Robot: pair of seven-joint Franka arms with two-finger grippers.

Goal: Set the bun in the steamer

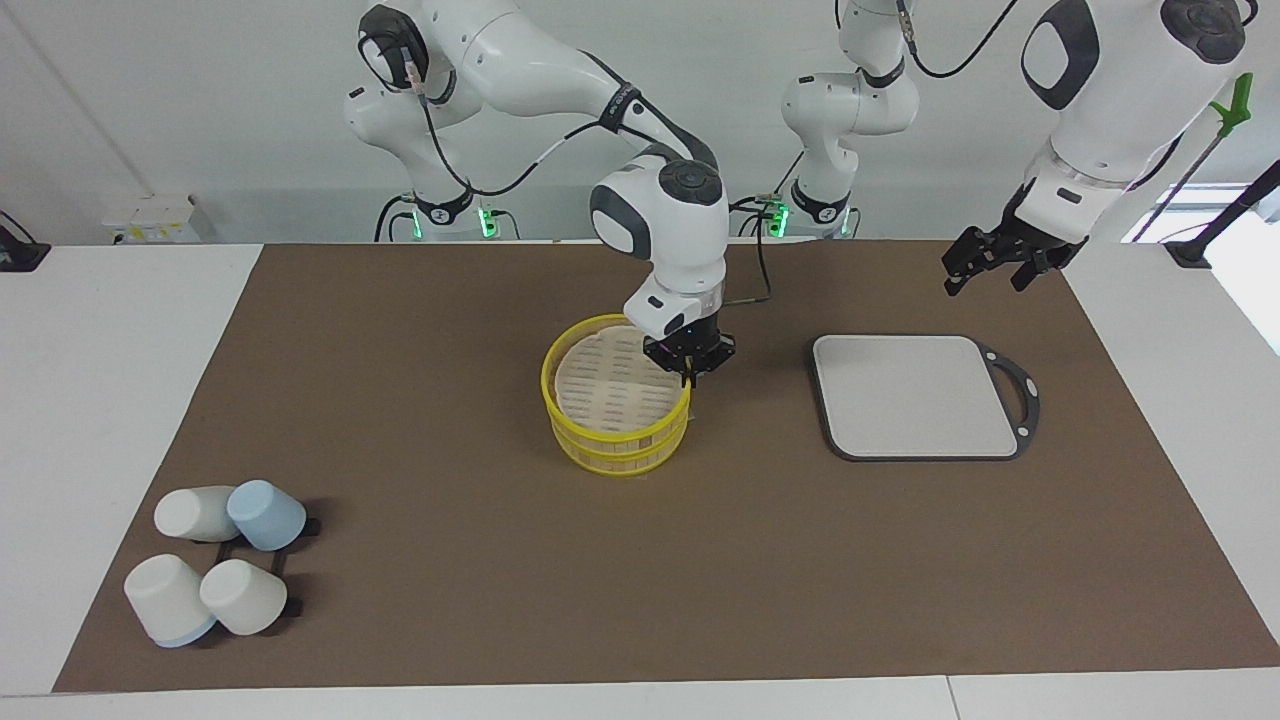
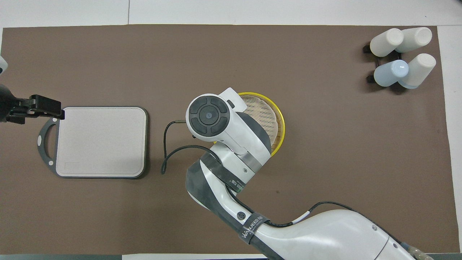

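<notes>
Inspecting from the tools outward:
Right gripper (image 1: 690, 377): frame centre, at the steamer's rim; finger spread cannot be told.
Left gripper (image 1: 990, 262): upper right of the frame, waiting above the mat, fingers apart.
Steamer (image 1: 600, 400): frame centre, perforated liner bare where visible.
Bun: not visible.
Grey board (image 1: 915, 395): right of centre, bare.
Cups (image 1: 215, 560): lower left corner.

wall (image 1: 200, 100): plain white | table (image 1: 100, 400): white top, brown mat (image 1: 400, 560) | window (image 1: 1240, 240): bright, at the left arm's end
</notes>
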